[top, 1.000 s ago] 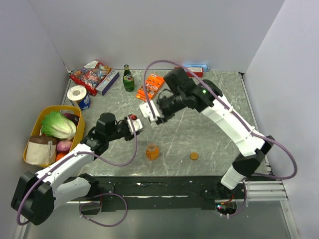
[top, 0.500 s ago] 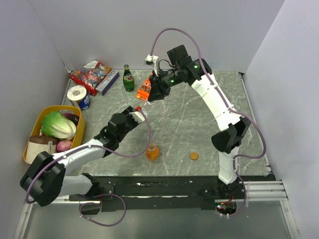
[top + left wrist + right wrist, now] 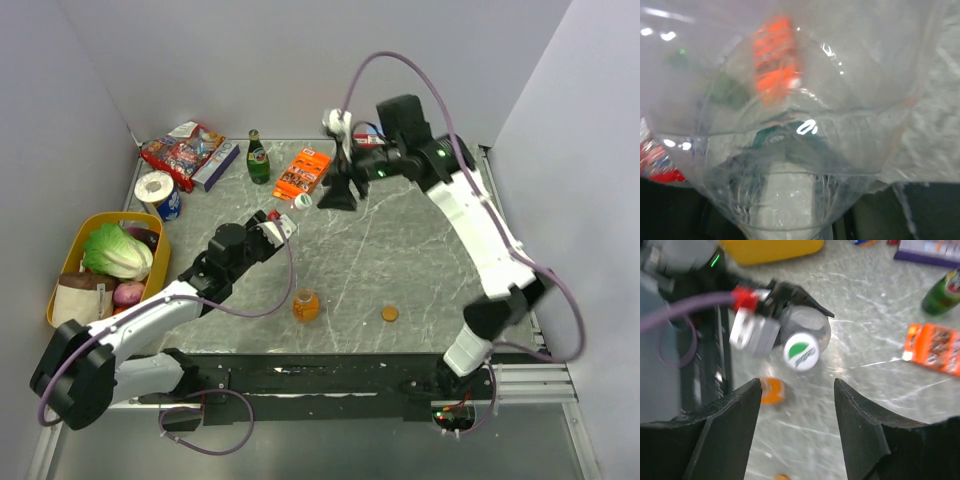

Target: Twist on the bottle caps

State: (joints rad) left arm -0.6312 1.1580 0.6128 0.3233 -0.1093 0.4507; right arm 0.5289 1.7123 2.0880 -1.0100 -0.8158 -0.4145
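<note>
Grey stone-look table (image 3: 420,250), plain white walls. Status: roughly half done, my read.

- Left claw (image 3: 276,222) is clamped round the grey bottle (image 3: 287,211). It holds the bottle tipped over above the table, mouth toward the right arm.
- White cap (image 3: 300,201) sits on that mouth. Can't tell whether it's threaded tight.
- Right claw (image 3: 338,197) is spread and holds nothing. It's just beyond the cap, not touching it.
- Left to do: orange bottle (image 3: 305,305) stands near the front edge and looks uncapped. Orange cap (image 3: 389,313) lies flat on the table, well apart to its right. Neither claw is near them.

Views:
- Right wrist camera looks straight at the cap face. It shows the green mark and the cap apparently seated on the bottle; overhead gives only a white dot.
- Left wrist camera is no help here: the lens looks through the bottle wall and everything is blur.
- Only overhead shows both arms plus the clutter: green glass bottle (image 3: 258,158) and orange packet (image 3: 301,172) at the back, yellow basket (image 3: 159,265) at left.
</note>
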